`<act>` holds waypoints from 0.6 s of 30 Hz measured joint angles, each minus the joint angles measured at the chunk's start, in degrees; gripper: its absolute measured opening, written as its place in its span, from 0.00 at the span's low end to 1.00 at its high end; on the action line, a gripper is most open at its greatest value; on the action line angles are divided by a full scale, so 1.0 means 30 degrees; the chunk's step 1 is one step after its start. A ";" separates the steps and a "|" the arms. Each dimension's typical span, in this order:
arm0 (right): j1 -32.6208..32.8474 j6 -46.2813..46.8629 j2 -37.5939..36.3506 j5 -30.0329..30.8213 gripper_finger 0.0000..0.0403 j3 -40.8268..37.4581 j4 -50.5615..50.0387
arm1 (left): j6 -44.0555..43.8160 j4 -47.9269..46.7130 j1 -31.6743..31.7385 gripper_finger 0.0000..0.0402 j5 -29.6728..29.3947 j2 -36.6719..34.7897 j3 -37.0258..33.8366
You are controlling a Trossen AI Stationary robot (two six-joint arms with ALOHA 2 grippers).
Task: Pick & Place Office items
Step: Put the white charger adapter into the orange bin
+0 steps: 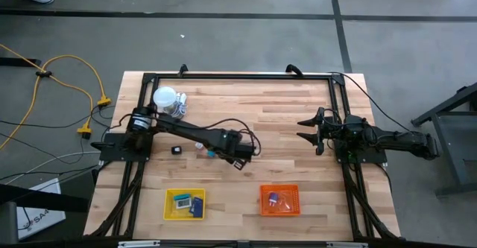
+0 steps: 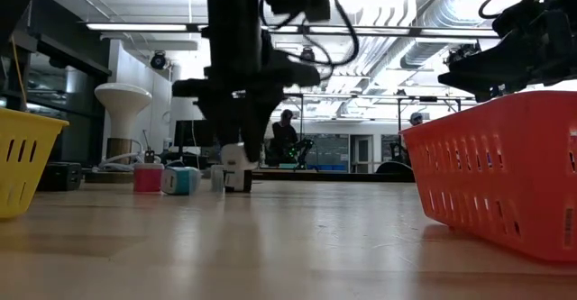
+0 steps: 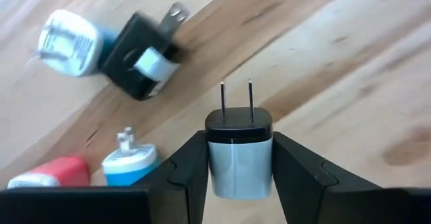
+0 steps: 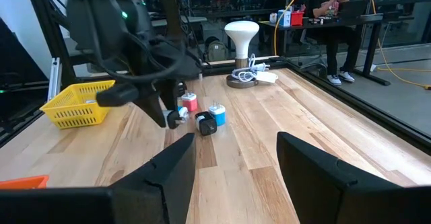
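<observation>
My left gripper [image 3: 239, 183] points down over the table's middle [image 1: 237, 159] and is shut on a white charger with a black pronged face [image 3: 239, 150]. Beside it on the wood lie a black adapter [image 3: 138, 56], a white-and-teal one [image 3: 67, 39], a blue plug [image 3: 131, 165] and a red-and-white piece [image 3: 47, 173]. A further small black item [image 1: 177, 150] lies to their left. My right gripper [image 4: 236, 177] is open and hangs above the table's right side [image 1: 307, 129], touching nothing. My left gripper pinches the white charger by its two opposite side walls [image 3: 214, 160], one finger [image 3: 192, 170] on each side. The fingers come from above, pointing down, and lie along the body. The black face and both prongs [image 3: 236, 99] point sideways. Whether it is lifted clear, I cannot tell.
A yellow mesh tray [image 1: 167, 203] with teal and blue items and an orange mesh tray [image 1: 262, 200] with a purple-blue item stand near the table's near edge. The white globe on its stand [image 1: 165, 97] is at the far left. A black frame rail [image 1: 238, 75] borders the table.
</observation>
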 joint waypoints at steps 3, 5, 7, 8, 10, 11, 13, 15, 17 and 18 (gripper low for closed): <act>-0.0007 0.0000 0.0000 0.0007 0.48 0.0000 -0.0007 | 0.0916 0.0845 -0.0260 0.32 -0.0405 -0.0179 0.0007; -0.0007 0.0000 0.0000 0.0000 0.48 0.0000 -0.0007 | 0.1771 0.1704 -0.0352 0.32 -0.0397 -0.0193 0.0007; -0.0003 0.0000 0.0002 0.0003 0.48 -0.0005 -0.0015 | 0.2864 0.2754 -0.0391 0.32 -0.0405 -0.0234 0.0007; -0.0007 0.0000 0.0000 0.0003 0.48 0.0000 -0.0010 | 0.3490 0.3489 -0.0391 0.32 -0.0420 -0.0257 0.0007; -0.0007 0.0000 0.0000 0.0000 0.48 -0.0001 -0.0015 | 0.4712 0.4767 -0.0391 0.32 -0.0420 -0.0259 0.0015; -0.0006 0.0000 0.0001 0.0000 0.48 0.0000 -0.0015 | 0.5409 0.5477 -0.0391 0.32 -0.0412 -0.0259 0.0011; -0.0006 0.0000 0.0000 0.0000 0.48 -0.0001 -0.0022 | 0.7011 0.6992 -0.0391 0.32 -0.0412 -0.0259 0.0015; -0.0007 0.0000 0.0000 0.0000 0.48 -0.0003 -0.0022 | 0.8439 0.8337 -0.0391 0.32 -0.0412 -0.0259 0.0015; -0.0005 0.0000 0.0000 0.0000 0.48 0.0000 -0.0022 | 0.9885 0.9474 -0.0437 0.33 -0.0369 -0.0259 0.0015; -0.0005 0.0000 0.0003 0.0000 0.48 0.0000 -0.0025 | 1.0535 1.0040 -0.0480 0.33 -0.0369 -0.0259 0.0015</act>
